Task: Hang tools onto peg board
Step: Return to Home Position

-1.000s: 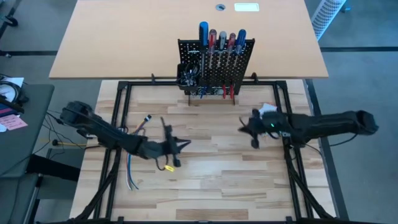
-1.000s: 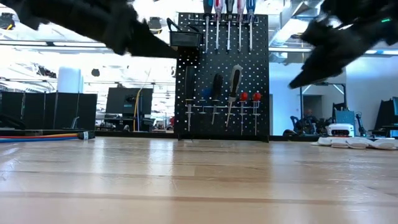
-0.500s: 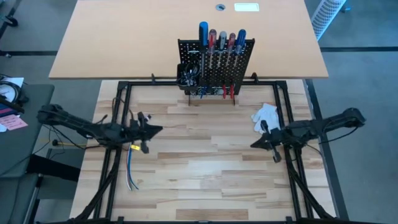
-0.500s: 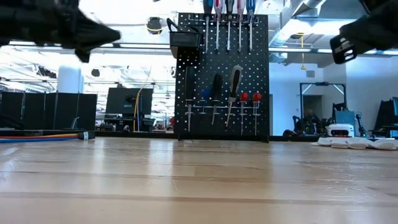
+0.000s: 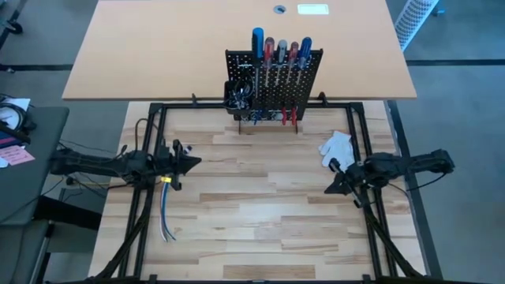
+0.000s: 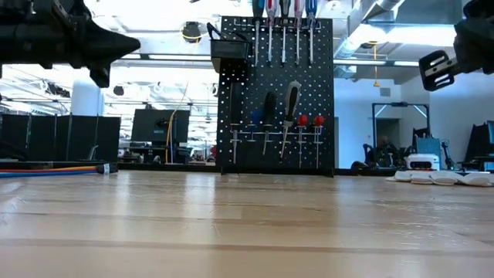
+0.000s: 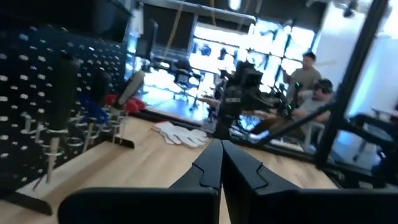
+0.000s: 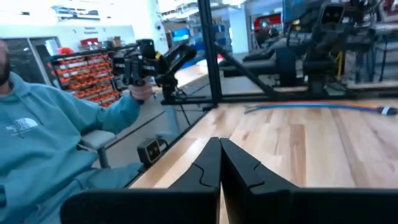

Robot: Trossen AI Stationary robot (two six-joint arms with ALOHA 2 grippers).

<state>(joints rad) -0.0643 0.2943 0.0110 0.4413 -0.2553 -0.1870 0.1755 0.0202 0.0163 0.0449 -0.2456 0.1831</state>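
The black peg board (image 5: 274, 83) stands upright at the table's far edge, also in the low view (image 6: 276, 93). Screwdrivers with blue and red handles (image 5: 280, 49) stick up from its top rail. More tools (image 6: 282, 116) hang on pegs across its face. My left gripper (image 5: 192, 163) is shut and empty above the table's left side, pointing level toward the right. My right gripper (image 5: 330, 188) is shut and empty above the right side, pointing level toward the left. Their shut fingertips show in the left wrist view (image 7: 221, 155) and the right wrist view (image 8: 219, 152).
A white glove (image 5: 337, 147) lies at the right, just beyond my right gripper. Loose cables (image 5: 164, 209) lie along the left edge. A black bin (image 5: 237, 95) hangs at the board's left side. A person in a teal hoodie (image 8: 43, 137) sits beyond the table's near edge.
Both arms have drawn back from the middle of the table. My left gripper went toward the left edge and tipped up from slanting down to level. My right gripper went toward the right and near edges and levelled out. The tools on the board have not moved.
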